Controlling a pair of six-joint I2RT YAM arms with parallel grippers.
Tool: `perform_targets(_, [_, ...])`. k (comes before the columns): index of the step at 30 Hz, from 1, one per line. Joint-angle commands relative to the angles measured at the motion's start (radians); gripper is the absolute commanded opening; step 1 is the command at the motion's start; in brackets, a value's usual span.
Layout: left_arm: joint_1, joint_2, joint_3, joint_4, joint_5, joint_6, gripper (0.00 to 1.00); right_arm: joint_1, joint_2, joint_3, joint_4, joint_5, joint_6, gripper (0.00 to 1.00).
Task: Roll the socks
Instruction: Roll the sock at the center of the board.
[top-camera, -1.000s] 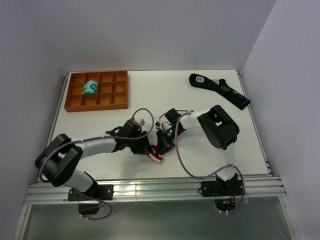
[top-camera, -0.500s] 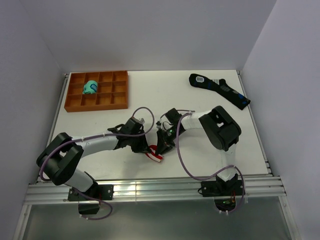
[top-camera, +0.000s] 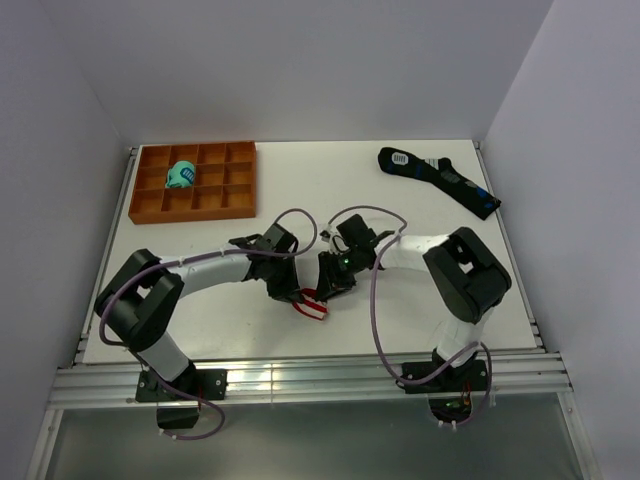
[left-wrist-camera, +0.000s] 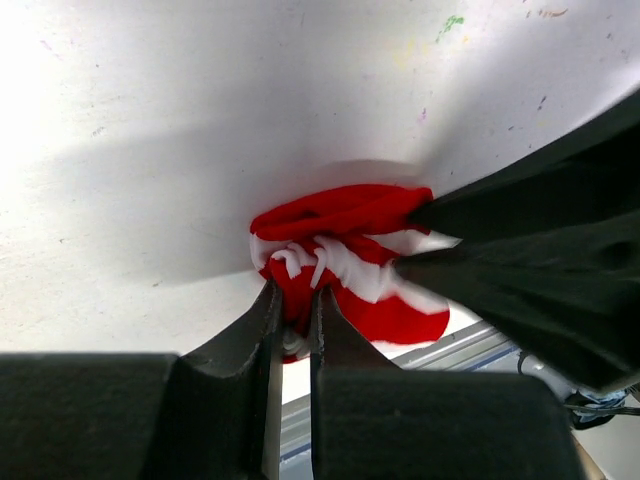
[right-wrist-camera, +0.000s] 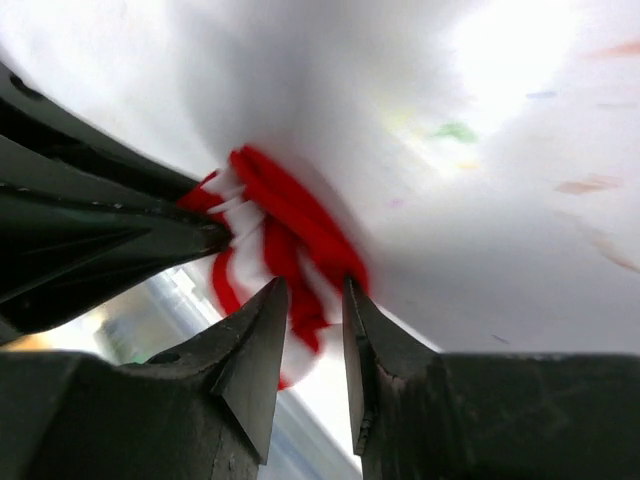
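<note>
Pinching the socks (left-wrist-camera: 345, 215), left gripper (left-wrist-camera: 295, 292) is closed on them; right gripper (right-wrist-camera: 314, 283) stands part-open against them

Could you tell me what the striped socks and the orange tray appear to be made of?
The socks look like soft matte knit fabric: they bunch into folds, stripes bending with them. The tray looks like rigid matte plastic, possibly printed: thin, straight, uniformly orange walls in a grid; the view cannot confirm it.

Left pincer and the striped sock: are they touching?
Touching. The left wrist view shows the left pincer with its tips closed on a fold of the sock.
</note>
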Motion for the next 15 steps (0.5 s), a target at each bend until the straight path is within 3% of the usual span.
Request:
perform_targets(1, [-0.003, 0.049, -0.001, -0.118, -0.011, 0.034, 0.00, -0.008, -0.122, -0.052, 0.121, 0.209, -0.005, 0.37])
perform_targets(9, [-0.001, 0.088, 0.068, -0.190, 0.041, 0.059, 0.00, 0.001, -0.377, -0.243, 0.391, 0.250, -0.004, 0.41])
perform_targets(15, [0.000, 0.138, 0.143, -0.268, 0.062, 0.086, 0.00, 0.096, -0.514, -0.328, 0.503, 0.342, -0.011, 0.42])
